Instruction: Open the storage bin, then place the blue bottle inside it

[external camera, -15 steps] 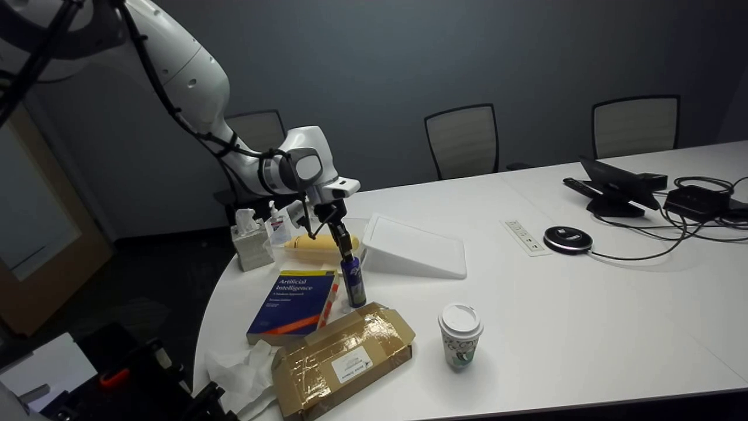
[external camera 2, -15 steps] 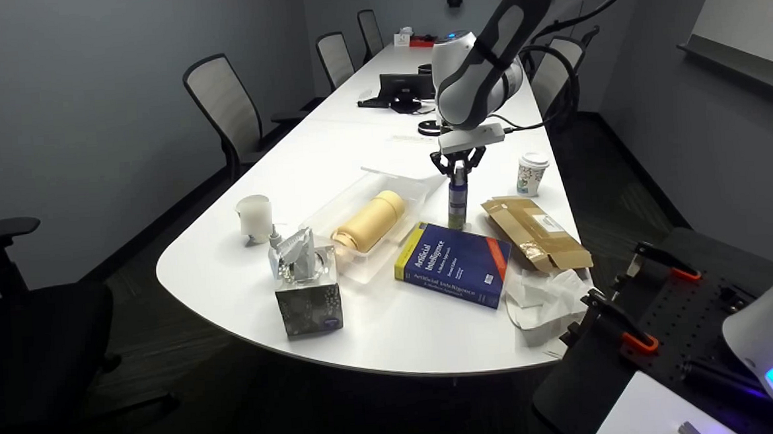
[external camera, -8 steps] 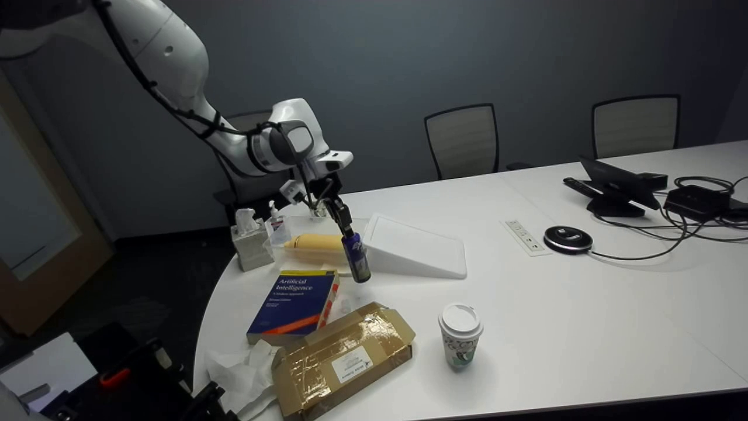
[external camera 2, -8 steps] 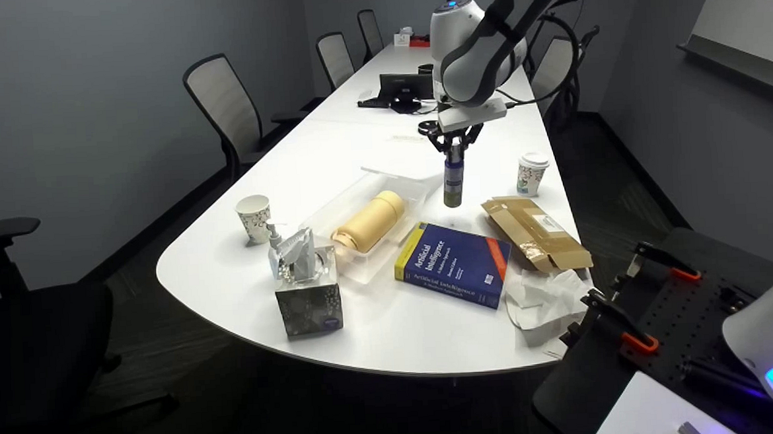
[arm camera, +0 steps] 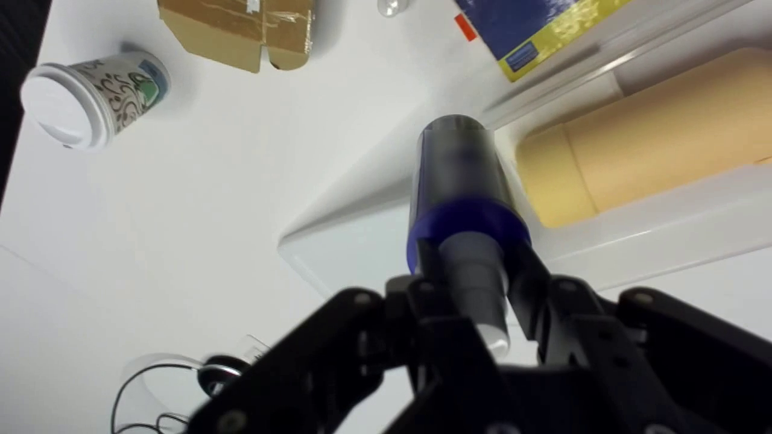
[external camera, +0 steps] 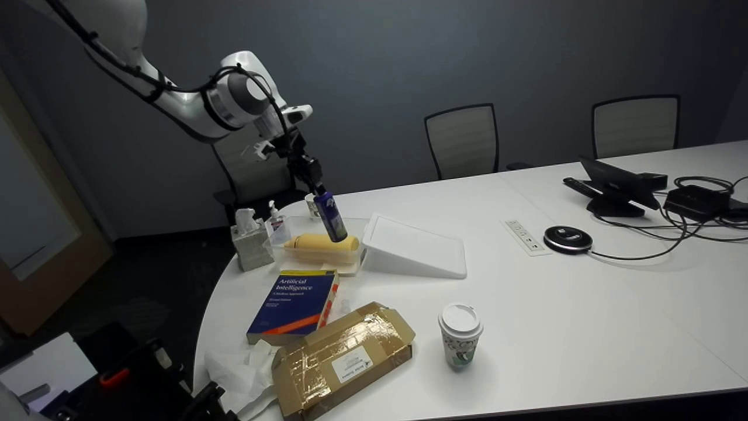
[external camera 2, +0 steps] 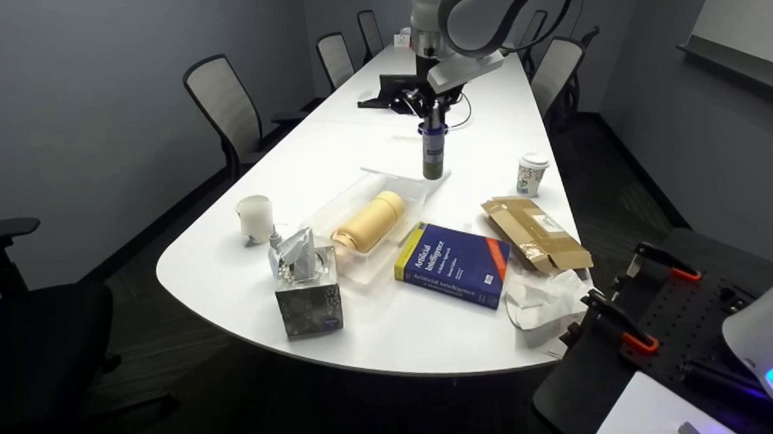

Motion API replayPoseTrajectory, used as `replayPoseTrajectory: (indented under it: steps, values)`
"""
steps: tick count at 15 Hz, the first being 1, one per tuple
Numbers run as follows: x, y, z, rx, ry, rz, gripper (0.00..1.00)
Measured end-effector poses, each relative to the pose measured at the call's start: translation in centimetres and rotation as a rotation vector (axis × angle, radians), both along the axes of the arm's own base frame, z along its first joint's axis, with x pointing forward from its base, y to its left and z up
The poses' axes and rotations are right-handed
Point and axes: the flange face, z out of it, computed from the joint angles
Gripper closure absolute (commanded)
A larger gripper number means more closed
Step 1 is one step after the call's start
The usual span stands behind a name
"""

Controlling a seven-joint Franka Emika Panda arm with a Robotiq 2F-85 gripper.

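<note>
The storage bin is a low translucent box; its wall shows in both exterior views [external camera: 312, 258] [external camera 2: 336, 208]. It is open, with a yellow bottle [external camera 2: 368, 221] lying inside. Its flat white lid [external camera: 416, 247] leans at a slant at the bin's end and also shows in the wrist view [arm camera: 362, 244]. My gripper [external camera: 319, 188] is shut on the top of the blue bottle [external camera: 331, 217] and holds it in the air, base down and slightly tilted. In the wrist view the gripper [arm camera: 473, 256] has its fingers on both sides of the bottle's grey neck, and the bottle [arm camera: 459, 169] overlaps the lid and bin end.
A blue book [external camera: 295, 304] lies before the bin. A tan box [external camera: 345, 356], white paper [external camera: 239, 374] and a lidded cup [external camera: 460, 336] are nearer. A tissue box [external camera: 252, 248], a pump bottle [external camera: 277, 225] and another paper cup [external camera 2: 254, 218] stand around the bin.
My gripper has lifted the blue bottle from the table, where it stood beside the book, and carried it up and toward the bin. The bin, lid and other objects have not moved.
</note>
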Motion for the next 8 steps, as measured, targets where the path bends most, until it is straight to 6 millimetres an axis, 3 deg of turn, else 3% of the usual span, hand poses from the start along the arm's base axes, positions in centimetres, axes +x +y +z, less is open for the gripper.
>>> replayPoseTrajectory:
  steps: [4,8]
  values:
    - [-1.3,6.9,1.0,-0.003,0.006,0.138,0.92]
    - [-2.9,11.9,0.1,0.009,0.03,0.233,0.92]
